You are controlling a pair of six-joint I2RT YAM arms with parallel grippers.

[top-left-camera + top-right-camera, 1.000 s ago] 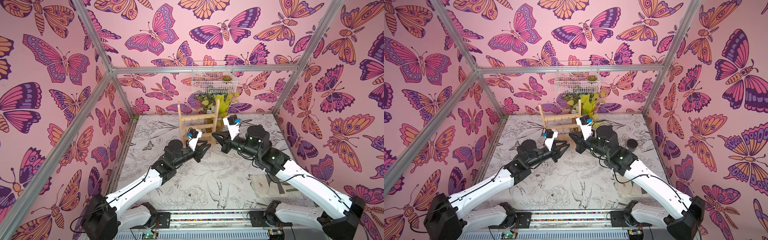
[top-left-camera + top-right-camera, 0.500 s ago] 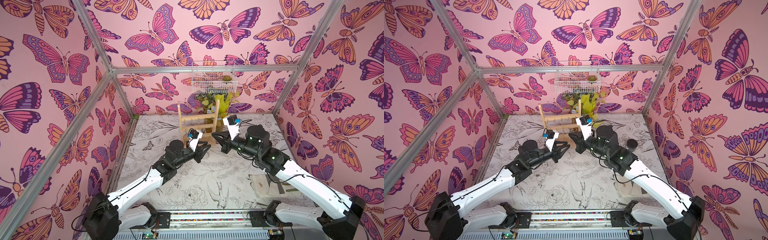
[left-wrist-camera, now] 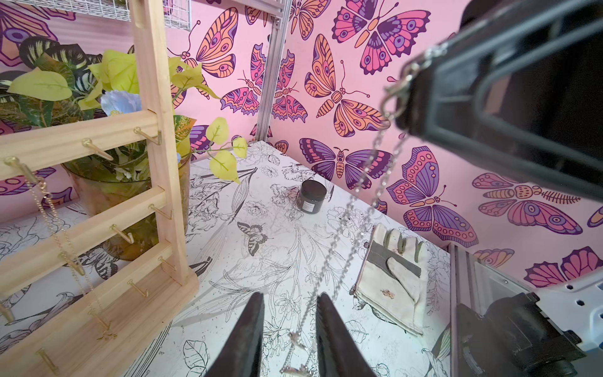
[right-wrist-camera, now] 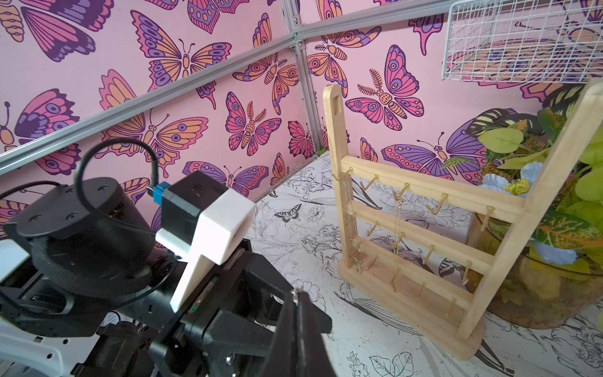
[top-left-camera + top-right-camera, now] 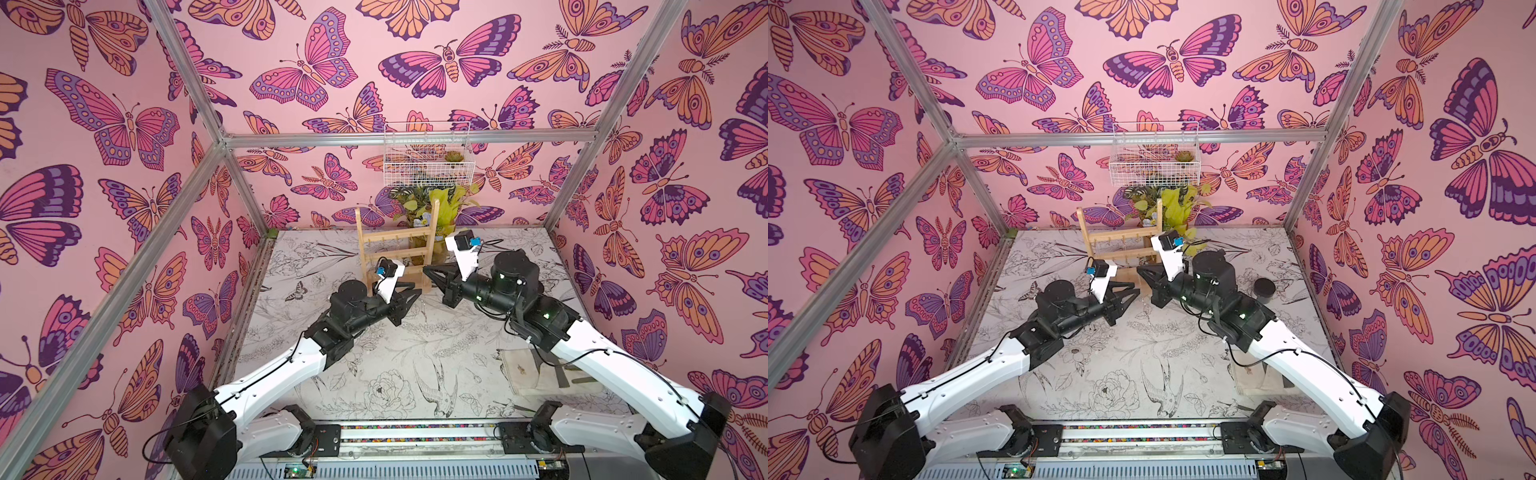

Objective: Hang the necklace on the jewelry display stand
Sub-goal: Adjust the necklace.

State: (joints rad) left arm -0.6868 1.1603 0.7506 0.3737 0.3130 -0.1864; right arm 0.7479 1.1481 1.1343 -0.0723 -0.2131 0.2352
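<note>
Wooden stand (image 3: 156,98) by vase (image 3: 98,192); necklace (image 3: 355,209) in tight right fingers (image 4: 288,342), between spread left fingers (image 3: 248,333).

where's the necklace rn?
In the left wrist view, the necklace hangs from the shut right tool, its lower end dangling inside the open left tool, in front of the wooden stand.
</note>
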